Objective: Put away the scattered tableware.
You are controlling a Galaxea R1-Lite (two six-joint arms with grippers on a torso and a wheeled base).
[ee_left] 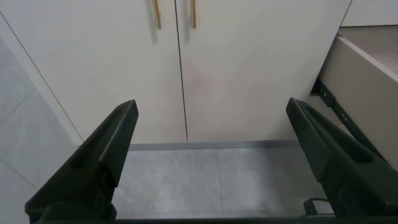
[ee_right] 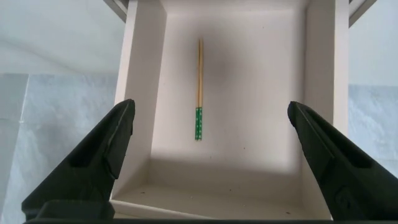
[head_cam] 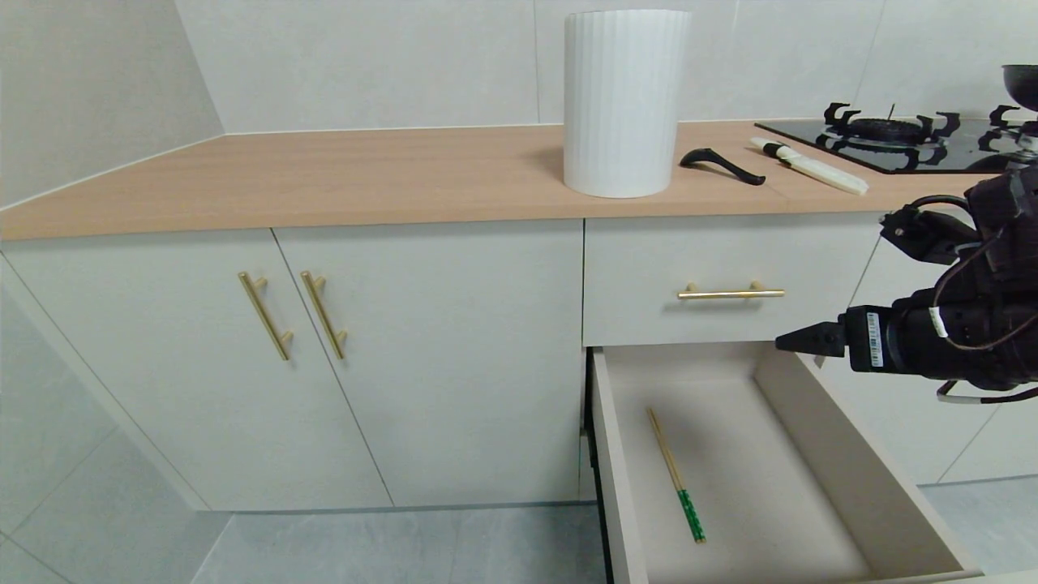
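The drawer (head_cam: 614,454) stands pulled out, and a pair of chopsticks (head_cam: 675,474) lies flat on its floor, green ends toward the front, close to the left wall. The right tool (ee_right: 209,107) hangs above the drawer's right rear part, fingers spread wide and holding nothing. The left tool (ee_left: 211,104) is before the doors (head_cam: 243,365), well off the floor, also spread wide and empty.

Above the drawer is a shut upper drawer (head_cam: 649,268) with a brass handle (head_cam: 730,293). On the tabletop (head_cam: 324,174) wait a black spoon (head_cam: 722,166) and a white-handled knife (head_cam: 811,166), near each other. The spoon's bowl is just beside a tall white canister (head_cam: 623,101), and the knife lies near the hob (head_cam: 884,142).

Judged from here, the rest of the job is lifting those two down.

- **Handle and edge:** The right arm, rising from the drawer, could catch the handle or the tabletop's front edge.
- **Canister:** Fingers spread this wide around the spoon could nudge the canister.
- **Knife:** It is flat and slim, so a shallow pinch might let it slide toward the hob or drop short of the drawer.
- **Chopsticks:** Anything dropped left of centre would land on them.
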